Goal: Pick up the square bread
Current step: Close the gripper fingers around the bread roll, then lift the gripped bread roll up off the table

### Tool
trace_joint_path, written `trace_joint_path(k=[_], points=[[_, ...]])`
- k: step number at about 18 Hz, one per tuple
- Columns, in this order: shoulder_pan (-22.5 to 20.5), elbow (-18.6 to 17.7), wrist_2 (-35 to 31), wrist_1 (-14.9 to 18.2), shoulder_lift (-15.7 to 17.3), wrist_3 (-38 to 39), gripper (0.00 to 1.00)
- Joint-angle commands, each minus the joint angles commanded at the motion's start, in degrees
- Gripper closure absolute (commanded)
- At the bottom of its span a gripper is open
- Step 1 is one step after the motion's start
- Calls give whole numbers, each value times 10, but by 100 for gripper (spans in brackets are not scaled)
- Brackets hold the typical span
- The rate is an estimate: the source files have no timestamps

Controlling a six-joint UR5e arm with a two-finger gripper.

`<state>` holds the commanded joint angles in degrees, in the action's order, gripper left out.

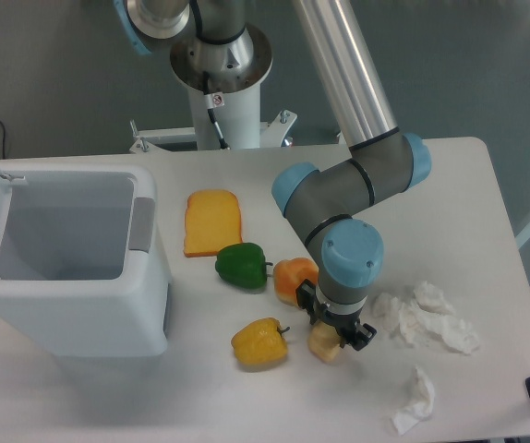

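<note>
Down at the front of the white table (450, 203), the black two-finger claw (332, 322) stands over the small pale tan blocky square bread (323, 343), its fingers set on either side of the bread's top; whether they already press it cannot be told. The bread lies on the table, partly hidden under the claw.

At ten o'clock from the claw, just beside it, sits a round orange bell pepper (292, 278). At nine o'clock lies a yellow bell pepper (259, 341), near the bread but apart from it. A green bell pepper (242, 265) rests at about ten o'clock, close beside the orange one. Farther out toward eleven o'clock lies a flat orange-yellow toast slice (212, 221). At three o'clock, crumpled white tissue paper (427, 317) spreads over the table, with a smaller white wad (415, 401) at about four o'clock. A large open white plastic bin (66, 263) stands far off at nine o'clock.
</note>
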<state>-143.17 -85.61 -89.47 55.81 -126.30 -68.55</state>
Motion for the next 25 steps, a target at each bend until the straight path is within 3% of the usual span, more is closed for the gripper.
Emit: trace_joint_path(k=[8, 12, 25], points=[[0, 4, 2, 1, 4, 1, 34], [0, 4, 1, 1, 3, 2, 45], [-1, 11, -1, 3, 14, -4, 49]])
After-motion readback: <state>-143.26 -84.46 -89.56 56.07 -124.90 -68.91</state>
